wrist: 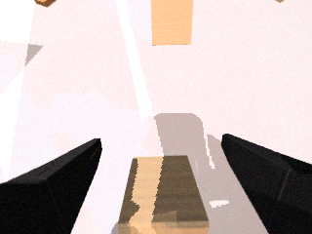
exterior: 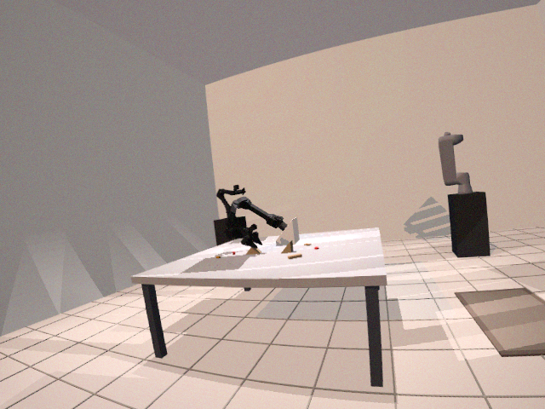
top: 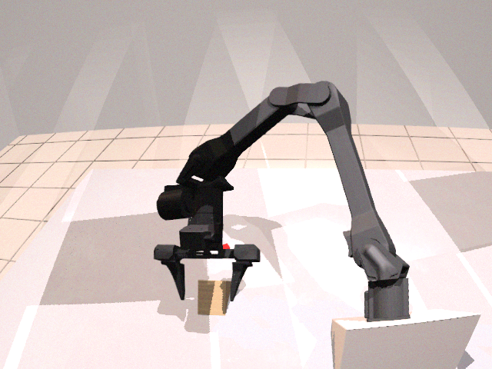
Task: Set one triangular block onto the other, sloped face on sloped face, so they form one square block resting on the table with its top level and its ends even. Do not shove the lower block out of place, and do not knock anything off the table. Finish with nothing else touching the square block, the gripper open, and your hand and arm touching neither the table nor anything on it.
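One wooden triangular block (top: 214,297) (exterior: 254,251) (wrist: 168,195) sits under my gripper, its peak upward in the exterior view. My gripper (top: 207,299) (wrist: 162,141) is open, with a finger on each side of this block and a gap on both sides in the wrist view. Whether the block rests fully flat on the table is too small to tell. The other triangular block (exterior: 287,248) (wrist: 172,21) stands apart from it on the table, sloping on one side and upright on the other in the exterior view. The two blocks do not touch.
A tan rod (exterior: 295,256) lies near the second block. A red piece (exterior: 316,247) and an orange piece (exterior: 306,244) lie beyond it. Another red piece (top: 226,246) (exterior: 233,253) and an orange piece (exterior: 217,256) lie on the other side. A pale upright panel (top: 405,345) (exterior: 295,231) stands by the arm's base.
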Controlling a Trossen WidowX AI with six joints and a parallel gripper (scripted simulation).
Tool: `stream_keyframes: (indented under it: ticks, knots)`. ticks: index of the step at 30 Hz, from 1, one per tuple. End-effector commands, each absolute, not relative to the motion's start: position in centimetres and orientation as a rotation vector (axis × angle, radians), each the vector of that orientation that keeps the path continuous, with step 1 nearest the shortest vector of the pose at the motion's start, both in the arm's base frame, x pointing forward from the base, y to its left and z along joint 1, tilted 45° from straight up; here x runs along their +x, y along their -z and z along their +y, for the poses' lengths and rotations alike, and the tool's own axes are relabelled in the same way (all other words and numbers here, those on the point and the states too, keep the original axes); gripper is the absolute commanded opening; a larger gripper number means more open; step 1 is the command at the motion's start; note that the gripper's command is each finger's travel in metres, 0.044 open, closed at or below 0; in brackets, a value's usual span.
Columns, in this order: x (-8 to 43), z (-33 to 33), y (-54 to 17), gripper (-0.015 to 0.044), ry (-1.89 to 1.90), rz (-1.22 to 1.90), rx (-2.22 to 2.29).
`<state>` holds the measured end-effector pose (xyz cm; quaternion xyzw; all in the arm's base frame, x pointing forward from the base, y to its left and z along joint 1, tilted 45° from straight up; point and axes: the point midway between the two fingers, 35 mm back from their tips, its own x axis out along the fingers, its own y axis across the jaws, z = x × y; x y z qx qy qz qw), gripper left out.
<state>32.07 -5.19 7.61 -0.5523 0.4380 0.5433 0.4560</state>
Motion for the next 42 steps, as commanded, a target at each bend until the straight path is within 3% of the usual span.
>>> stream_keyframes:
  ticks: [1, 7, 14, 20, 23, 27, 42]
  knots:
    - [32.0, -4.5, -8.3, 0.0440, -1.337, 1.085, -1.361]
    - [30.4, 1.5, -14.4, 0.0440, -1.343, 1.077, -1.358]
    - [30.4, 1.3, -13.9, 0.0440, -1.341, 1.093, -1.373]
    - [27.9, -0.3, -8.8, 0.0440, -1.070, 1.821, -1.591]
    - [28.3, -0.3, -8.1, 0.0440, -0.756, 2.007, -1.912]
    - [30.1, 1.8, -7.9, 0.0440, -0.357, 1.903, -2.366]
    - [30.2, 2.0, -7.8, 0.0440, -0.338, 1.889, -2.389]
